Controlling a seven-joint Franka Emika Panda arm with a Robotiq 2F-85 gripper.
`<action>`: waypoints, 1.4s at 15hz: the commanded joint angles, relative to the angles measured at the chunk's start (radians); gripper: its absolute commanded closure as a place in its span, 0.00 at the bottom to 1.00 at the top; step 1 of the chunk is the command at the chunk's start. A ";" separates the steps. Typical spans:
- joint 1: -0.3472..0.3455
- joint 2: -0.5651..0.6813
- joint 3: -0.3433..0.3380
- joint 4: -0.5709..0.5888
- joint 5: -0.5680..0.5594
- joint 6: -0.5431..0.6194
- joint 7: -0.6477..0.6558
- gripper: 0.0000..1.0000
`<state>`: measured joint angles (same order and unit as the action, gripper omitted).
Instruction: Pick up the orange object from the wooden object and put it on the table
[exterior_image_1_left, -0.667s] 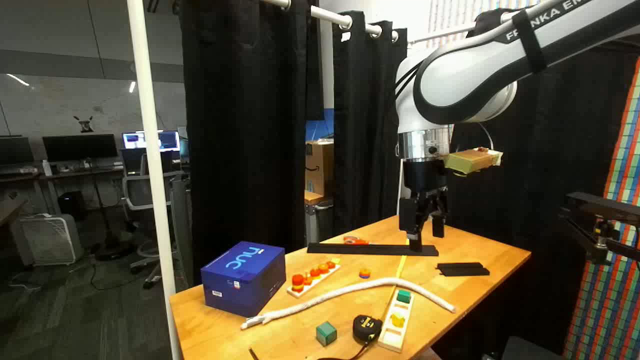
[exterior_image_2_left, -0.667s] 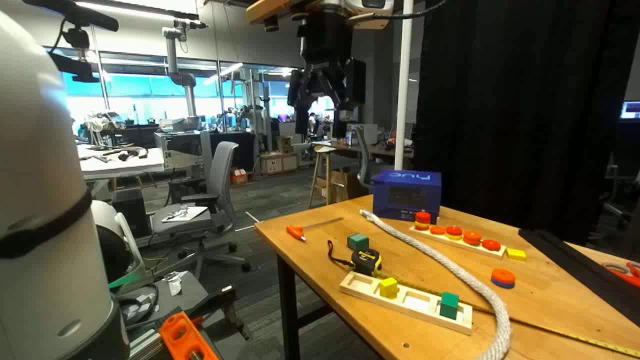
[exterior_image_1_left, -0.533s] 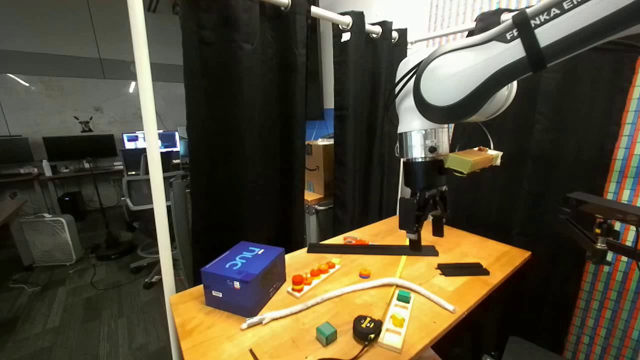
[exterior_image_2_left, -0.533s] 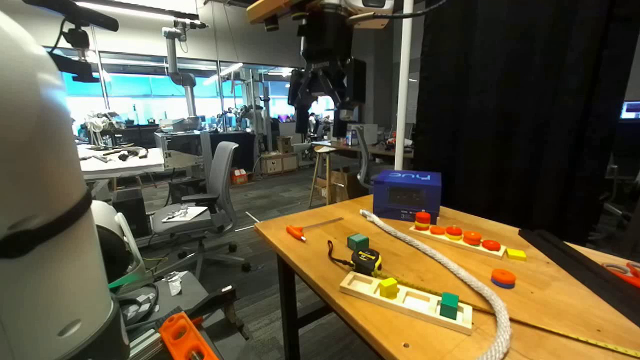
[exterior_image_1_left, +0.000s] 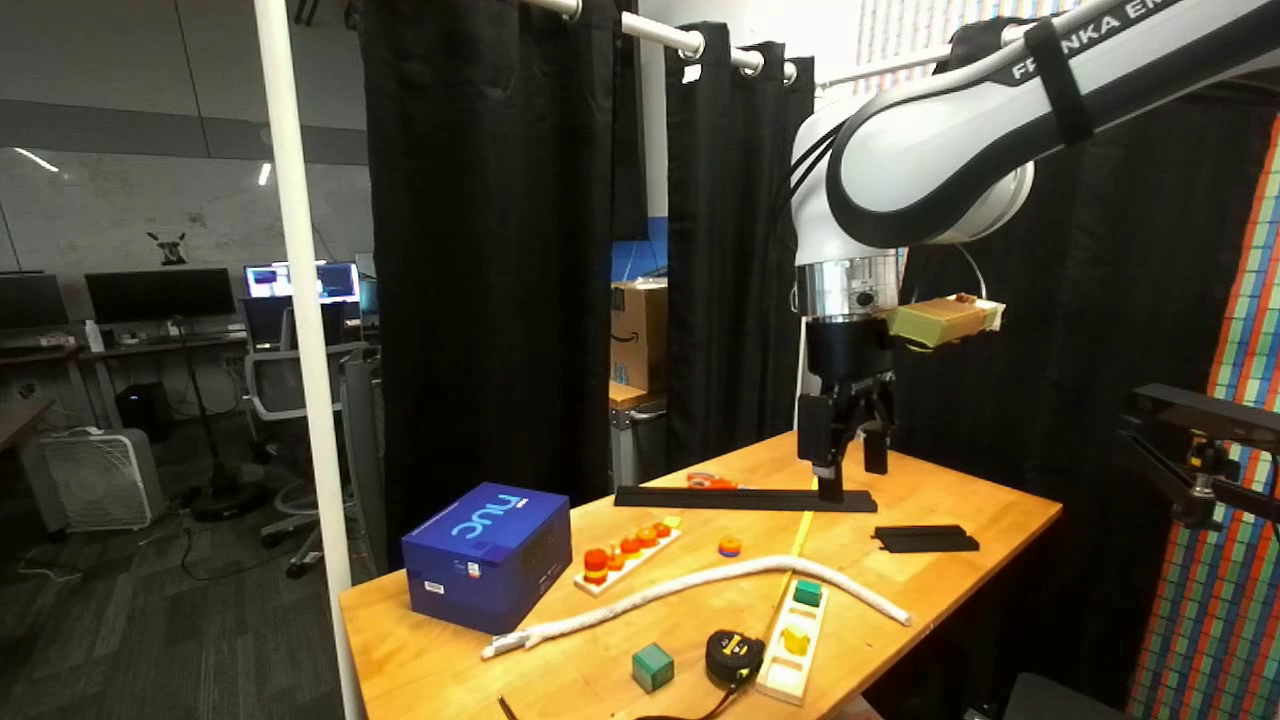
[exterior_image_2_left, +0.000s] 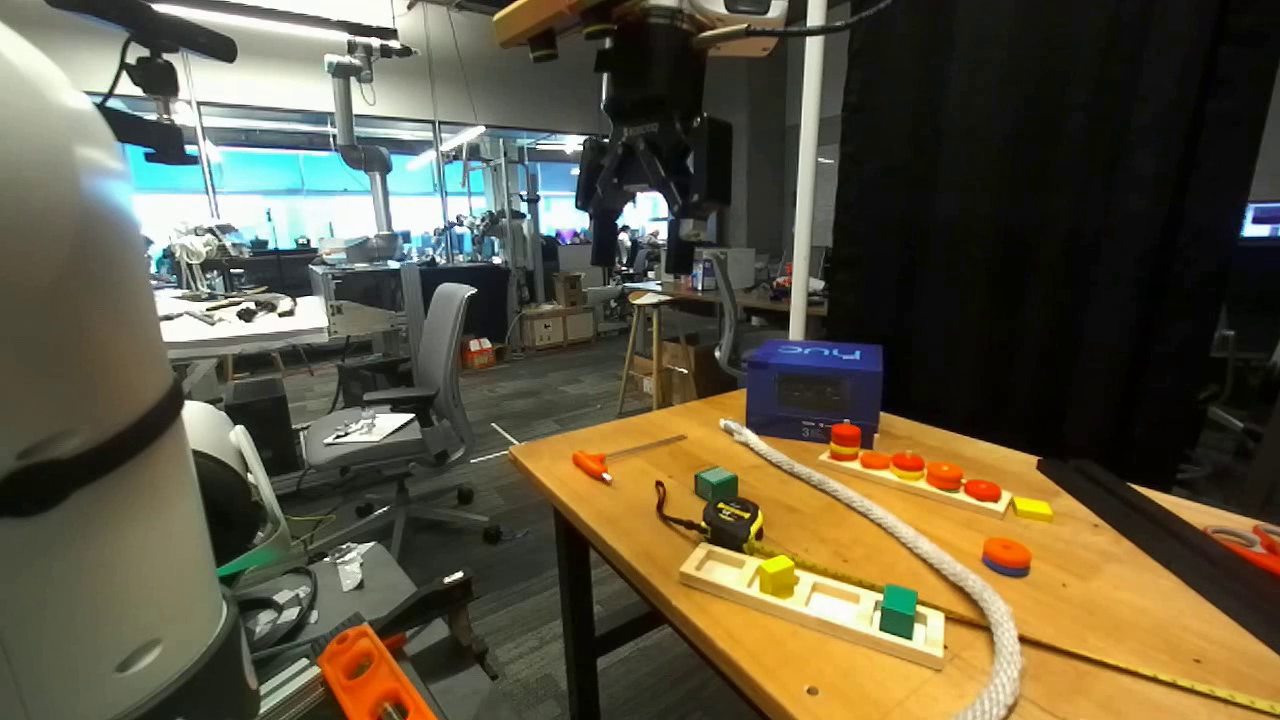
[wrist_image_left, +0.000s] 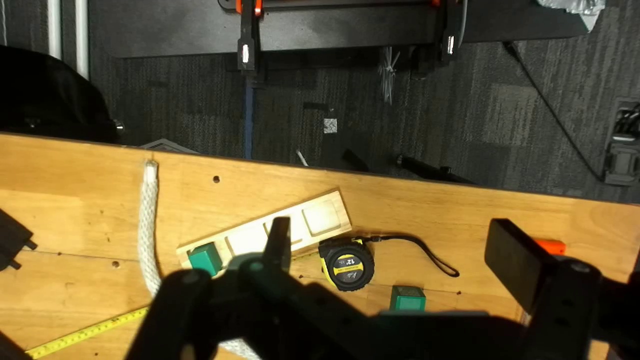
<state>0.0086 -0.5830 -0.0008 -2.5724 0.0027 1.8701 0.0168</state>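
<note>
In an exterior view, a NUC box (exterior_image_2_left: 815, 395) stands at the far corner of the table (exterior_image_2_left: 1120, 600). Before it begins a stacking board (exterior_image_2_left: 1001, 508), bearing discs (exterior_image_2_left: 944, 475) and running right; a disc stack (exterior_image_2_left: 1006, 556) lies before its right end. A rope (exterior_image_2_left: 872, 514) passes between that stack and a compartment tray (exterior_image_2_left: 845, 624). In the tray, one block (exterior_image_2_left: 777, 577) sits second from left, another block (exterior_image_2_left: 898, 611) at the right end. Just behind the tray's left half lies a tape measure (exterior_image_2_left: 732, 523), behind that a cube (exterior_image_2_left: 716, 484), farther left a screwdriver (exterior_image_2_left: 593, 465).
</note>
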 joint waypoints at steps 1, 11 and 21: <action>-0.003 0.000 0.002 0.001 0.001 -0.002 -0.002 0.00; -0.012 0.359 0.012 -0.003 0.000 0.441 0.058 0.00; 0.045 0.963 0.004 0.426 -0.011 0.817 0.267 0.00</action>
<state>0.0239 0.2206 0.0248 -2.3329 0.0022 2.6681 0.2242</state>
